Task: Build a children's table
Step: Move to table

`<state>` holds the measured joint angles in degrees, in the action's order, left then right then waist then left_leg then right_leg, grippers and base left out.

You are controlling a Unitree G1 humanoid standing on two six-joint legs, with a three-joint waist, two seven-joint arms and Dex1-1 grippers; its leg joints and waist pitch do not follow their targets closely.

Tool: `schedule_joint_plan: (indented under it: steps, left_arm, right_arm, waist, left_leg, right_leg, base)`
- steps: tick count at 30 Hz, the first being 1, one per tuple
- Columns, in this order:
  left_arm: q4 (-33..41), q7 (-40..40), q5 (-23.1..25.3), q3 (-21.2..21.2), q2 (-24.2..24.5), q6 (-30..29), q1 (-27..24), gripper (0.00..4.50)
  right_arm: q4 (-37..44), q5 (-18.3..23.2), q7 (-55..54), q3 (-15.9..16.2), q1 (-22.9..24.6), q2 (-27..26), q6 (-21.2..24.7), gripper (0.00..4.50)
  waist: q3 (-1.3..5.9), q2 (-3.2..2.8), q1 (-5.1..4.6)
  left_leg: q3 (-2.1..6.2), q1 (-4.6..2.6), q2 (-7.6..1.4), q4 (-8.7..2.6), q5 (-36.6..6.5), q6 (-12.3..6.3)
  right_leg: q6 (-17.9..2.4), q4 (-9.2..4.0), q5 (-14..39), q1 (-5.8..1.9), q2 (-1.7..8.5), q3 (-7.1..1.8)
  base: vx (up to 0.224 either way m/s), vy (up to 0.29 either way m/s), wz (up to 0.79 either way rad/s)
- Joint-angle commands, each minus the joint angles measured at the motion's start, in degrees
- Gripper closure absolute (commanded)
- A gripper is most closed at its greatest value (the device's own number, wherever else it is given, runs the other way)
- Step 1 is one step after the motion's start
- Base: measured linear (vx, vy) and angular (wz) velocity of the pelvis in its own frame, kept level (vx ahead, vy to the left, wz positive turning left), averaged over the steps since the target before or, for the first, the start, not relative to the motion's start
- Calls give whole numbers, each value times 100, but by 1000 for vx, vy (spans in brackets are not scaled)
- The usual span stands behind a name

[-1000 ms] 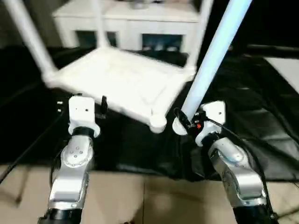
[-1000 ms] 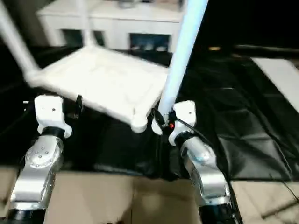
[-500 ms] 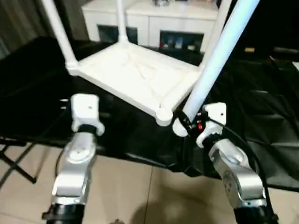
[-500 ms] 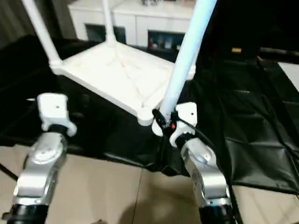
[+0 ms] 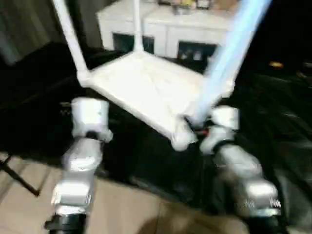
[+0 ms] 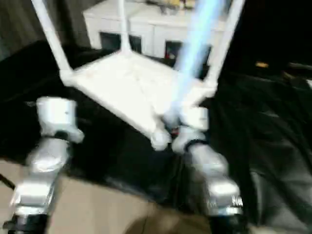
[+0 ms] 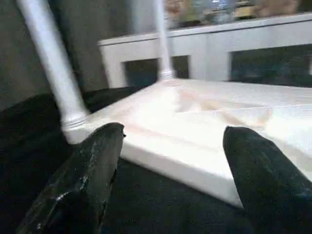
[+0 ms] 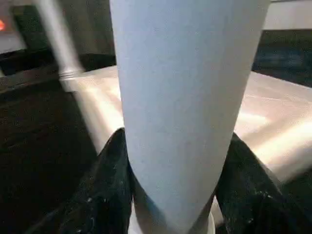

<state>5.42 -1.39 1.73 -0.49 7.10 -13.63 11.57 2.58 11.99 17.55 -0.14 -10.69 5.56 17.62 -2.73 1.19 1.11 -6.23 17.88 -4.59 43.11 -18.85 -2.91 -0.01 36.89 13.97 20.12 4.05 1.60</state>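
Observation:
The children's table top (image 5: 146,85) lies upside down on the black cloth, tilted. Three white legs stand in its sockets: one at the left corner (image 5: 70,39), one at the back (image 5: 135,24), one at the right (image 6: 226,39). My right gripper (image 8: 175,195) is shut on the lower part of a fourth leg (image 8: 180,97), which slants up to the right (image 5: 229,53). Its bottom end hangs right beside the near corner socket (image 5: 180,141). My left gripper (image 7: 170,165) stands open with nothing in it, a short way in front of the table top's edge (image 7: 195,161).
A white cabinet with glass doors (image 5: 161,24) stands behind the table. Black cloth (image 5: 278,122) covers the ground under and to the right of the work. Pale floor tiles (image 5: 136,209) lie just in front of my arms.
The camera has swung, shifting the whole picture. The held leg's bottom end has come closer to the near corner socket. My left gripper stays open by the table top's edge.

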Motion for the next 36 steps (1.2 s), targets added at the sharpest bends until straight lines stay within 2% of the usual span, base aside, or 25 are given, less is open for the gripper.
schedule_joint_plan:
  steps: [1, 2, 3, 4, 5, 7, 8, 9, 10, 11, 12, 13, 14, 15, 16, 17, 18, 19, 20, 21, 22, 24, 26, 30, 36]
  left_arm:
    - [80, -115, -69, 95, 105, 11, 23, 80]
    - [89, -170, -72, 65, 101, 39, 14, 80]
    - [89, -173, -72, 64, 100, 40, 14, 80]
    - [125, -285, -92, 0, 90, 50, -5, 80]
    - [147, -337, -114, -30, 84, 42, -13, 80]
    - [168, -425, -124, -122, 97, 72, -28, 80]
    - [200, -518, -156, -214, 104, 75, -52, 80]
    - [225, -587, -191, -257, 105, 67, -68, 80]
    - [242, -630, -211, -285, 105, 60, -79, 80]
    - [266, -677, -239, -307, 101, 62, -96, 80]
    - [279, -717, -282, -306, 83, 125, -114, 80]
    - [309, -773, -321, -321, 82, 122, -134, 80]
    - [343, -877, -341, -375, 117, 148, -166, 80]
    - [350, -904, -341, -392, 128, 161, -175, 80]
    - [371, -980, -351, -441, 156, 180, -201, 80]
    - [422, -1229, -488, -508, 201, 158, -260, 80]
    - [437, -1384, -579, -527, 231, 156, -288, 80]
    - [448, -1577, -710, -528, 273, 159, -318, 80]
    - [460, -1739, -829, -528, 314, 155, -338, 80]
    - [479, -2026, -1049, -512, 397, 95, -346, 80]
    - [482, -2204, -1177, -496, 459, 29, -331, 80]
    - [421, -2592, -1368, -487, 646, -25, -223, 52]
    - [368, -2847, -1442, -532, 780, -66, -138, 45]
    - [38, -3677, -1491, -755, 1202, -129, 208, 4]
    - [-1325, -5338, -973, -1535, 1997, 210, 1276, 2]
  right_arm:
    - [363, 190, -49, -14, -1, -57, 133, 266]
    - [431, 238, -78, -62, 38, -33, 165, 266]
    - [435, 240, -79, -65, 40, -31, 167, 266]
    - [565, 296, -99, -115, 104, 11, 219, 266]
    - [623, 310, -103, -130, 128, 27, 240, 266]
    - [749, 301, -133, -155, 183, 50, 266, 266]
    - [857, 293, -203, -244, 222, 13, 318, 266]
    - [893, 286, -211, -262, 235, 11, 327, 266]
    - [915, 285, -209, -270, 244, 15, 333, 266]
    - [938, 291, -231, -275, 256, 17, 364, 266]
    - [956, 295, -251, -276, 264, 26, 389, 266]
    - [974, 292, -271, -277, 270, 43, 400, 266]
    - [990, 307, -278, -285, 273, 65, 415, 266]
    - [995, 309, -279, -288, 273, 71, 419, 266]
    - [1007, 314, -277, -296, 276, 87, 422, 266]
    - [1033, 339, -259, -308, 278, 121, 438, 266]
    - [1048, 352, -221, -303, 278, 154, 446, 266]
    - [1058, 350, -176, -291, 278, 190, 442, 266]
    - [1074, 346, -134, -285, 279, 216, 448, 266]
    - [1085, 362, -54, -268, 279, 255, 469, 266]
    - [1088, 377, 20, -248, 275, 301, 484, 266]
    - [1057, 353, 163, -186, 240, 437, 505, 266]
    - [1026, 378, 257, -164, 207, 498, 543, 266]
    - [873, 439, 622, -79, 36, 739, 557, 266]
    - [564, 614, 1664, 35, -234, 1414, 556, 266]
  waist:
    - [307, 70, 195]
    - [279, -37, 228]
    - [296, -240, 169]
    - [231, -398, 108]
    - [221, -541, -81]
    - [309, -480, 8]
    - [261, -317, -26]
    - [302, -350, -164]
    - [344, -226, -212]
    - [474, 127, -87]
    - [490, 17, 67]
    - [520, 131, 134]
    - [529, 96, 175]
    - [543, 71, 144]
    - [562, -192, 185]
    - [577, -402, 63]
    - [598, -472, 8]
    - [566, -415, 25]
    - [521, -338, 91]
    - [469, -227, 175]
    - [432, -175, 233]
    - [338, -154, 244]
    - [257, -213, 176]
    - [230, -191, 135]
    - [250, -142, 132]
  left_leg:
    - [177, 648, -184, -22, 308, 27]
    - [195, 710, -286, -180, 707, 91]
    - [135, 343, -325, -453, 594, 479]
    - [45, -21, -594, -1105, 302, 963]
    - [511, -469, -1289, -1524, -1539, 1161]
    - [523, -748, -1570, -1627, -2154, 1173]
    - [528, -546, -1327, -1682, -1686, 357]
    - [345, -664, -1014, -1555, -1357, -463]
    - [191, -652, -838, -1423, -1178, -672]
    - [-255, 48, -147, -921, -902, -772]
    - [-232, 336, -25, -478, -636, -709]
    - [-64, 577, -162, -244, -154, -604]
    - [159, 772, -329, -274, 1179, 29]
    - [192, 843, -369, -451, 1677, 53]
    - [149, 749, -412, -916, 2900, 16]
    - [344, 407, -670, -795, 4529, -593]
    - [742, -11, -1212, -775, 5895, -1051]
    - [737, -14, -1265, -799, 5940, -1076]
    - [545, 130, -1019, -830, 5037, -860]
    - [195, 414, -643, -881, 3466, -431]
    - [95, 479, -590, -957, 2548, -211]
    - [-38, 341, -708, -1185, -39, 348]
    - [-56, 300, -764, -1332, -1125, 720]
    - [-40, 208, -768, -1387, -2020, 1126]
    - [-96, 254, -753, -1405, -1638, 1011]
  right_leg:
    - [-1261, -880, 3064, -821, 924, -812]
    - [-1623, -905, 2532, -786, 821, -578]
    - [-1502, -899, 2649, -474, 344, -742]
    - [-893, -774, 2374, -271, -121, -302]
    - [-453, 25, 1757, 220, -231, -70]
    - [-254, 401, 939, 384, -17, 53]
    - [-31, 454, 68, 377, 79, 203]
    - [-195, 127, -410, 431, 165, 224]
    - [-343, -103, -654, 347, 255, 175]
    - [-825, -484, -664, -505, 406, -308]
    - [-1364, -650, -689, -850, 1018, -818]
    - [-1772, -668, -1238, -1006, 1171, -994]
    - [-2115, -235, -4533, -906, 907, -772]
    - [-2031, -65, -5582, -887, 780, -645]
    - [-1451, 172, -6169, -714, 268, -209]
    - [-640, 317, -4878, -235, -81, 61]
    - [-250, 234, -2316, 183, 202, -124]
    - [-172, 89, -1688, 248, 340, -240]
    - [-299, -110, -1413, 138, 376, -274]
    - [-580, -213, -1593, -89, 368, -251]
    - [-643, -281, -1436, -135, 381, -264]
    - [-913, -438, 98, -90, 339, -270]
    - [-879, -488, 1298, -18, 287, -255]
    - [-552, -602, 2228, 77, 333, -277]
    - [-539, -620, 2002, 80, 370, -297]
  base:
    - [168, -28, -5]
    - [168, -28, -5]
    - [148, 20, -10]
    - [130, 111, -43]
    - [130, 111, -43]
    - [184, 101, -53]
    - [196, 73, -49]
    - [176, 37, -37]
    - [205, -29, -8]
    - [205, -29, -8]
    - [187, 14, 13]
    - [168, 54, 15]
    - [168, 54, 15]
    - [60, -3, 2]
    - [-103, -18, -11]
    - [-103, -18, -11]
    - [-60, -12, -20]
    - [0, 0, 0]
    - [0, 0, 0]
    - [0, 0, 0]
    - [-57, 39, -5]
    - [-77, 30, 0]
    - [-108, 12, 2]
    - [-105, 25, -8]
    - [-57, 17, -7]
